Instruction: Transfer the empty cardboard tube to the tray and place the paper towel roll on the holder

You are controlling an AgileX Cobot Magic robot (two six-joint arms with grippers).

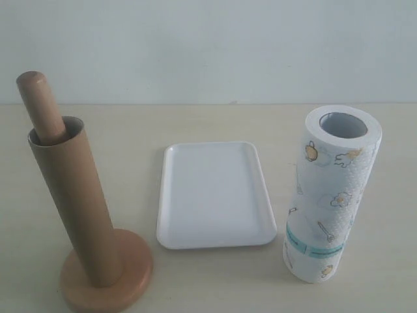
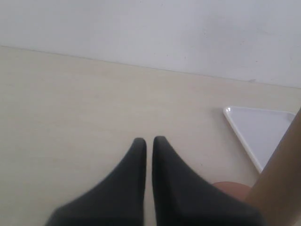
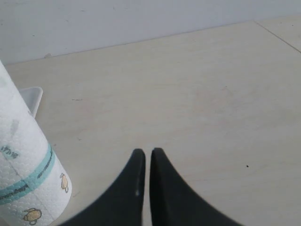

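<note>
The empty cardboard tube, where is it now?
In the exterior view the empty cardboard tube stands at the left, slipped over the pole of the holder, left of the tray.

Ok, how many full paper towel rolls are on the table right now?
1. The paper towel roll stands upright, right of the tray in the exterior view. The holder on the left carries only the empty cardboard tube. Nothing looks hidden.

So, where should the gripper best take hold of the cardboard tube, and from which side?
Probably high on the tube, just under its open rim, coming in from the side. It stands sleeved over the holder, whose round pole top sticks out above the rim, so a side grip leaves it free to slide straight up.
</note>
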